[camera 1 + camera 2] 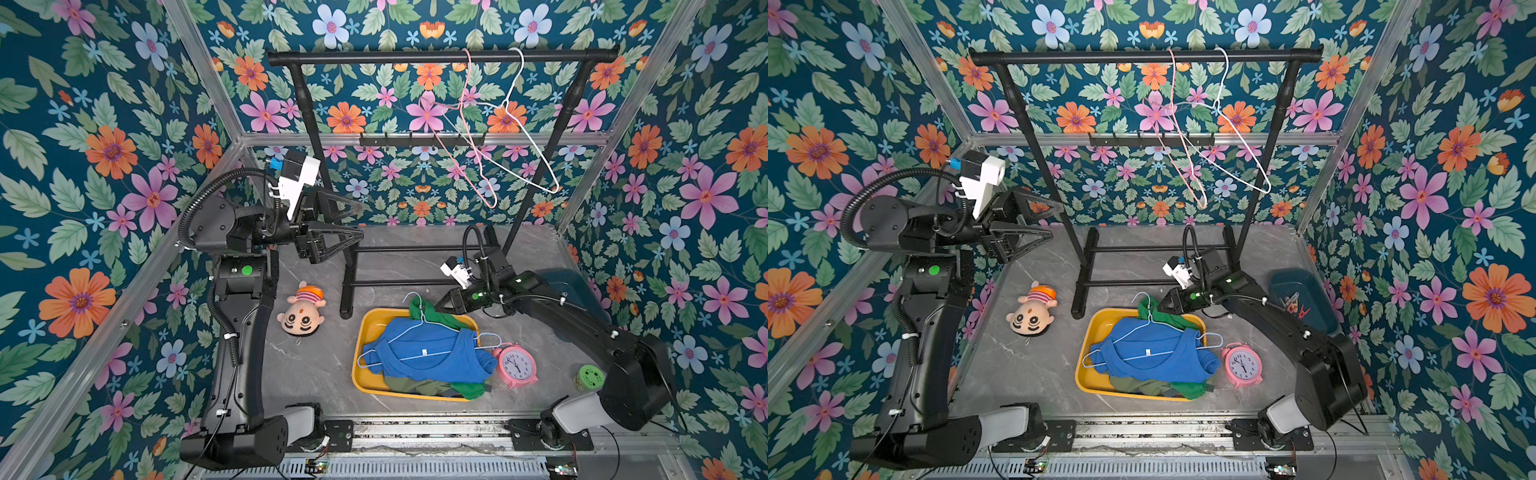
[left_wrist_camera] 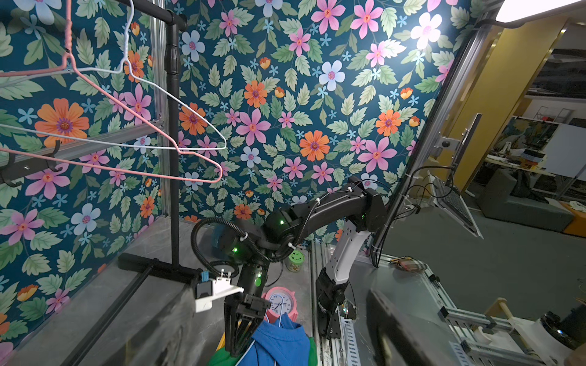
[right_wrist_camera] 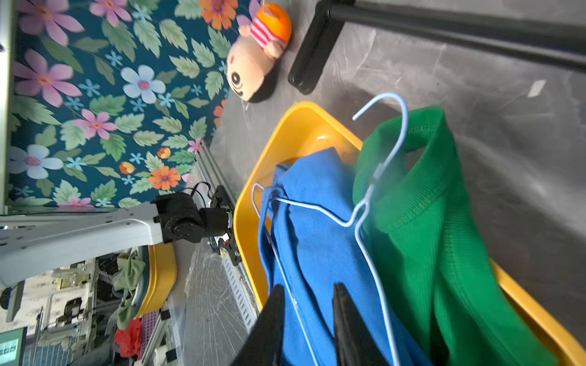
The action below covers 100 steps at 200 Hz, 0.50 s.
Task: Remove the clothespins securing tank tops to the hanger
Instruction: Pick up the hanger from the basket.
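Observation:
The blue tank top (image 1: 432, 361) lies on top in a yellow tray (image 1: 358, 374), threaded on a light-blue wire hanger (image 1: 420, 322). A green tank top (image 1: 434, 312) and an olive one (image 1: 411, 384) lie under it. My right gripper (image 3: 309, 294) hovers low over the tray's far end. Its jaws are a little apart over blue cloth, and the hanger wire runs between them untouched. My left gripper (image 1: 362, 219) is raised near the rack's left post, wide open and empty. Several red and yellow clothespins (image 1: 1295, 306) lie in a dark bin; I see none on the shirts.
A black garment rack (image 1: 440, 56) stands at the back with a bare pink hanger (image 1: 469, 137) and a bare white hanger (image 1: 528, 137). A plush doll (image 1: 301, 309) lies left of the tray. A pink alarm clock (image 1: 515, 365) and a green-lidded jar (image 1: 590, 377) sit to its right.

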{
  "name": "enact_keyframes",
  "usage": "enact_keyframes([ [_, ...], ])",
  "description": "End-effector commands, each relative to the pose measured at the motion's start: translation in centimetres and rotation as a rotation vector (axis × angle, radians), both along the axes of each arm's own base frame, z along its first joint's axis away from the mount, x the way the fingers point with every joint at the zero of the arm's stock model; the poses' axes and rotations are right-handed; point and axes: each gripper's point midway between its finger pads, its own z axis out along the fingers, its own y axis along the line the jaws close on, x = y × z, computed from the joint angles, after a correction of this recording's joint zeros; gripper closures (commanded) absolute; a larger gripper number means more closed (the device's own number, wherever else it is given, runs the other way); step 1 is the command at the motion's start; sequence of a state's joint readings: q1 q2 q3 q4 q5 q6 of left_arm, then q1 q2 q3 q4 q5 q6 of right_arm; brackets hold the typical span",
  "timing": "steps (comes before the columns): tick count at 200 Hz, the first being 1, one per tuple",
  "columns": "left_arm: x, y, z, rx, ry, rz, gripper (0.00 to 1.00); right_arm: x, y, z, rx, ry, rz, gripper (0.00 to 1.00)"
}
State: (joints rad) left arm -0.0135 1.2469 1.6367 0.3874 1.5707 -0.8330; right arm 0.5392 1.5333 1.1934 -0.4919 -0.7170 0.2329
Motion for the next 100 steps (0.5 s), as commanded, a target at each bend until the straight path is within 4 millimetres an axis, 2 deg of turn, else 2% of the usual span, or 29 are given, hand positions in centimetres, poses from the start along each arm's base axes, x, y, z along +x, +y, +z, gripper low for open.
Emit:
enact_keyframes([
  [1, -0.7, 0.0, -0.2, 0.023, -0.012, -0.027, 0.13, 1.4, 1.5, -0.3, 0.009, -0.044, 0.038, 0.71],
  [17, -0.7, 0.0, -0.2, 0.022, -0.013, -0.027, 0.13, 2.1, 1.8, -1.4, -0.021, -0.035, 0.031, 0.71],
  [20, -0.7, 0.0, -0.2, 0.022, -0.013, -0.026, 0.13, 2.4, 1.9, -2.8, -0.045, -0.011, 0.028, 0.71],
  [26, -0.8, 0.0, -0.2, 0.024, -0.012, -0.029, 0.13, 2.5, 1.9, -3.6, -0.06, -0.003, 0.026, 0.71],
  [49, -0.7, 0.0, -0.5, 0.027, -0.009, -0.032, 0.13, 3.1, 2.0, -5.3, -0.113, -0.02, 0.018, 0.71],
  [100, -0.5, 0.0, -0.6, 0.028, -0.004, -0.034, 0.13, 2.6, 3.3, -7.0, -0.12, 0.035, 0.075, 0.72],
])
